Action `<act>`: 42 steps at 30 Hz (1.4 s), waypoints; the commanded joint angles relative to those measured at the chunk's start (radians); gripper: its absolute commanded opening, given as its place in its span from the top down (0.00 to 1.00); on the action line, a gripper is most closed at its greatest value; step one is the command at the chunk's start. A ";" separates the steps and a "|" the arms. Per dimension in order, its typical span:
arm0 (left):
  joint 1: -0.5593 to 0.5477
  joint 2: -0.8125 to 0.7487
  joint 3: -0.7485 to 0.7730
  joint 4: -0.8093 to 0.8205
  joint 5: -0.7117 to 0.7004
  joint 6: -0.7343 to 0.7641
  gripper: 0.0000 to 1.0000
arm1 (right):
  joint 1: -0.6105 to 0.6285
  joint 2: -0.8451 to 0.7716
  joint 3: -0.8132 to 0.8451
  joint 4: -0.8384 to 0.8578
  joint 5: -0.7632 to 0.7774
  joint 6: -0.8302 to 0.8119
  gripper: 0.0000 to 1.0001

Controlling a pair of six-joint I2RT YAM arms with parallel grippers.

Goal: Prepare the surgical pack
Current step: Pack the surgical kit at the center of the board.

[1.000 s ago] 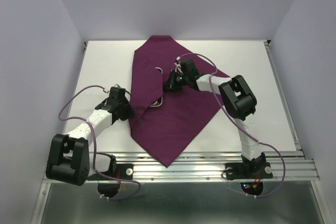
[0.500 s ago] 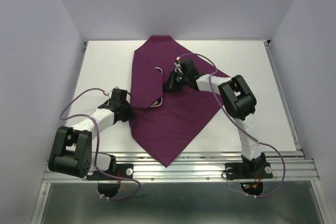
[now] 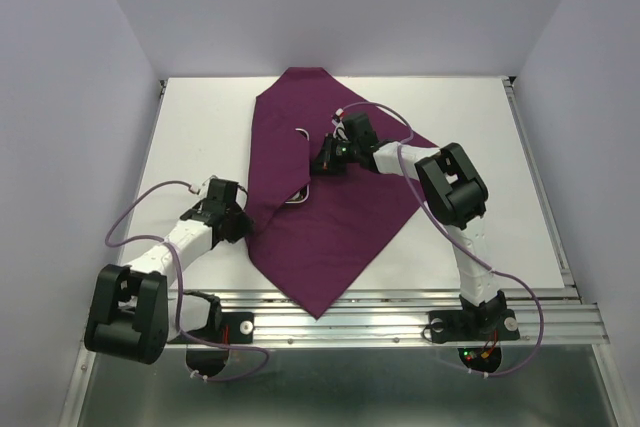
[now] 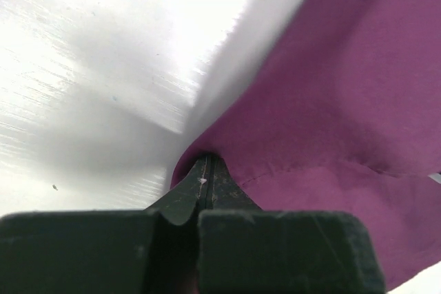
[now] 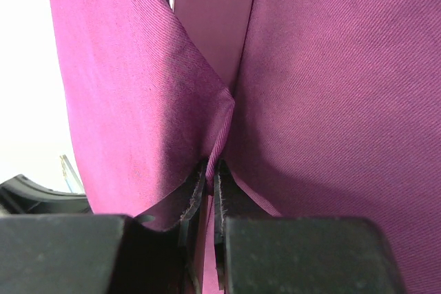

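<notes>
L gripper [image 4: 207,173] jaws fully shut, pinching surgical pack [image 4: 331,101] edge at the tips. R gripper [image 5: 212,173] jaws near-shut on a pack fold, fabric hanging either side of them.

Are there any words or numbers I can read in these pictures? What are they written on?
None: no words, numbers or signs can be read in any view.
The purple cloth is plain, and the white table has no print on it.
The left arm and right arm show no lettering that can be made out.
The small lights by the right arm's base are only dots.
</notes>
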 commanded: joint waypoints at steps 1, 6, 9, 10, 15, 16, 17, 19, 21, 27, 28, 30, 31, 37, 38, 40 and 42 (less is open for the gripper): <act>-0.001 0.048 0.014 -0.020 -0.007 -0.006 1.00 | 0.022 0.012 0.039 0.028 -0.006 0.006 0.99; -0.002 0.091 0.084 -0.112 -0.036 0.002 1.00 | 0.022 -0.005 0.034 0.028 -0.005 0.003 0.99; -0.002 0.059 0.137 -0.196 -0.042 0.007 1.00 | 0.022 -0.012 0.032 0.026 -0.005 0.000 0.99; -0.002 0.029 0.146 -0.231 -0.045 0.005 1.00 | 0.022 -0.012 0.031 0.025 -0.005 -0.002 0.99; -0.024 -0.002 0.172 -0.285 -0.005 0.002 1.00 | 0.022 -0.014 0.031 0.025 -0.006 0.000 0.99; -0.025 0.007 0.176 -0.305 -0.005 0.001 1.00 | 0.022 -0.015 0.032 0.025 -0.006 -0.002 0.99; -0.028 0.021 0.178 -0.315 -0.025 -0.007 1.00 | 0.022 -0.015 0.032 0.025 -0.005 -0.002 0.99; -0.028 0.065 0.181 -0.324 -0.034 -0.019 1.00 | 0.022 -0.017 0.036 0.025 -0.005 0.001 0.99; -0.028 0.093 0.183 -0.331 -0.043 -0.026 1.00 | 0.022 -0.017 0.040 0.023 -0.006 0.001 0.99; -0.028 0.159 0.152 -0.299 -0.045 -0.036 1.00 | 0.022 -0.015 0.051 0.015 -0.003 -0.003 0.99; -0.030 0.176 0.150 -0.289 -0.039 -0.033 1.00 | 0.022 -0.015 0.051 0.017 -0.003 -0.003 0.99; -0.030 0.188 0.160 -0.290 -0.030 -0.030 1.00 | 0.022 -0.014 0.051 0.015 -0.003 -0.002 0.99; -0.031 0.190 0.163 -0.292 -0.030 -0.027 1.00 | 0.022 -0.014 0.049 0.015 -0.003 0.000 0.99; -0.042 0.107 0.221 -0.388 -0.071 -0.018 1.00 | 0.022 -0.019 0.045 0.017 0.003 -0.005 0.99; -0.054 0.087 0.248 -0.400 -0.092 -0.016 1.00 | 0.022 -0.019 0.045 0.015 0.003 -0.005 0.99; -0.117 0.030 0.284 -0.413 -0.094 0.005 1.00 | 0.022 -0.017 0.046 0.017 0.003 -0.005 0.99; -0.165 0.003 0.299 -0.420 -0.088 0.004 1.00 | 0.022 -0.014 0.051 0.017 0.003 -0.005 0.99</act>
